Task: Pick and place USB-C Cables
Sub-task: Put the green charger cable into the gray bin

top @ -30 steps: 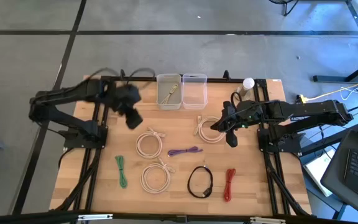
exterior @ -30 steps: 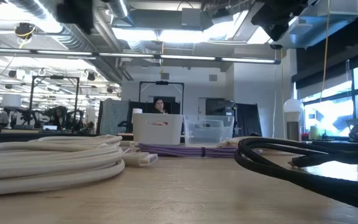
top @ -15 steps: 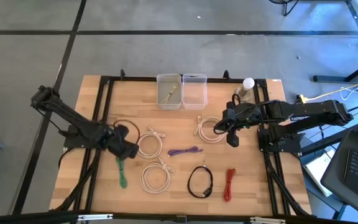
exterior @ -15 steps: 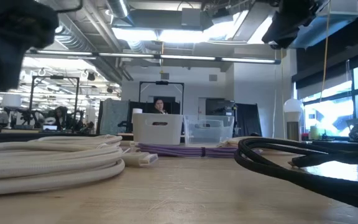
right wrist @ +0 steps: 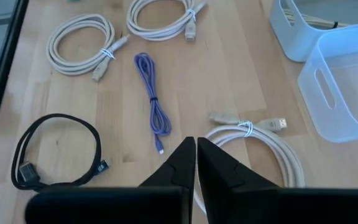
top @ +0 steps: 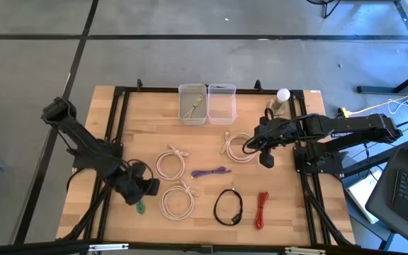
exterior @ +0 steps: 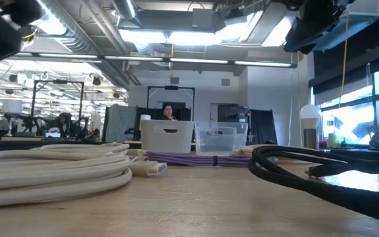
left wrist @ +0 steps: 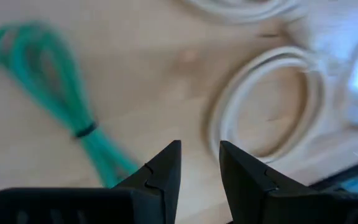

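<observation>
Your left gripper (left wrist: pixel 199 163) hovering, fingers slightly spread, over short green folded cable bundle (left wrist: pixel 61 106) at table's 7 o'clock. Right gripper (right wrist: pixel 196 163) waiting, fingers pressed together, over cream coiled cable (right wrist: pixel 263 152). You're risking snagging neighbouring cream loop (left wrist: pixel 266 102).

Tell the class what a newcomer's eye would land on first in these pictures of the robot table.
Probably the spread of cables: three cream coils mid-table, with a black coil and a red bundle near the front edge. Next, the left gripper, fingers slightly apart, low over the green cable at the front left. The right gripper, fingers together, hangs over the right-hand cream coil near two clear bins.
</observation>
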`<action>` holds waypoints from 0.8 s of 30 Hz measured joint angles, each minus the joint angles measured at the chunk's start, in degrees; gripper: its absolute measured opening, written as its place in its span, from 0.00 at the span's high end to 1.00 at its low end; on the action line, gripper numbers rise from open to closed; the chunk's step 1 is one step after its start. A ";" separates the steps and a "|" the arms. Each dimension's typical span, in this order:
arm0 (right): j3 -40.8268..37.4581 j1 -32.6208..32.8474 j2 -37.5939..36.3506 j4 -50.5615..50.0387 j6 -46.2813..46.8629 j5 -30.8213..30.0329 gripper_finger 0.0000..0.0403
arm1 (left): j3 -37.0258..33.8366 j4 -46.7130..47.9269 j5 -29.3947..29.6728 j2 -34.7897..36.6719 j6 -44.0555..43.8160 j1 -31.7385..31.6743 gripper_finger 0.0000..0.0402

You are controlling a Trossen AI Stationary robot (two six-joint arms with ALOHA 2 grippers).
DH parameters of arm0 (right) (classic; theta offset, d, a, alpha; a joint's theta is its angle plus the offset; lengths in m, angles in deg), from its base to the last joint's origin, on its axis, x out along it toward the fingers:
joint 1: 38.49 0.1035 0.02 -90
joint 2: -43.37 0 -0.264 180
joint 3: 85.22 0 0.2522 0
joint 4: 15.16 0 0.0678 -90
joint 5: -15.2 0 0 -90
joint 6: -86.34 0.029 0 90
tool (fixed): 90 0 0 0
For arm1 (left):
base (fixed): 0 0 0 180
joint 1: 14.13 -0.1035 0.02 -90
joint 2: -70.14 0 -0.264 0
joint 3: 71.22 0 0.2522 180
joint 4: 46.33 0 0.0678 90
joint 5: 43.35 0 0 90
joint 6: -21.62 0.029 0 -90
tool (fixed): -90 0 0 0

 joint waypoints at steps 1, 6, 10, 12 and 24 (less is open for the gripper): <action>0.00 0.00 0.00 -0.16 -0.01 0.00 0.95 | 0.00 -0.03 -1.01 -0.86 -1.97 0.85 0.75; 0.00 0.00 0.00 -0.13 -1.41 0.00 0.95 | 0.00 -1.30 -4.59 -5.24 -6.07 2.74 0.75; 0.00 0.00 0.00 0.46 -1.83 0.00 0.95 | 0.00 -1.88 -5.55 -7.21 -6.02 1.85 0.75; 0.00 0.00 0.00 0.56 -2.38 0.00 0.95 | 0.00 -0.23 -8.15 -7.60 -6.05 1.77 0.75; 0.00 0.00 0.02 2.43 -2.97 0.00 0.95 | 0.04 8.22 -15.26 -8.68 -7.03 0.47 0.75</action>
